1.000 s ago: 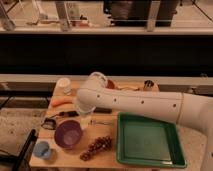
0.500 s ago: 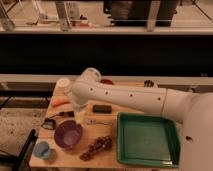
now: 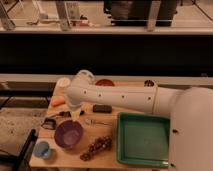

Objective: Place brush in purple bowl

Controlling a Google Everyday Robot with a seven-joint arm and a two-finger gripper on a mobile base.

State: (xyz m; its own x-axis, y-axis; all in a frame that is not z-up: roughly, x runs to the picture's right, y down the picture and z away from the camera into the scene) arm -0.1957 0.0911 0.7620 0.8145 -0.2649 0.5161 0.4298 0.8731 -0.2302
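The purple bowl (image 3: 68,134) stands at the front left of the wooden table (image 3: 107,155). The brush (image 3: 56,118) lies just behind and to the left of the bowl, with its dark squarish head (image 3: 48,123) at the table's left edge and its handle pointing right. My white arm (image 3: 125,97) reaches in from the right across the table. My gripper (image 3: 76,113) points down at the handle end of the brush, well above the bowl's far rim. The gripper is open and does not touch the brush.
A green tray (image 3: 145,137) fills the front right. A black block (image 3: 102,108) and a thin silvery utensil (image 3: 100,121) lie mid-table. Grapes (image 3: 97,146) and a light-blue cup (image 3: 42,149) sit at the front. A carrot (image 3: 57,101), a white cup (image 3: 63,82) and an orange-brown bowl (image 3: 105,82) are at the back.
My arm has swung left and its wrist end has come down over the brush's handle end. The objects on the table have not moved.
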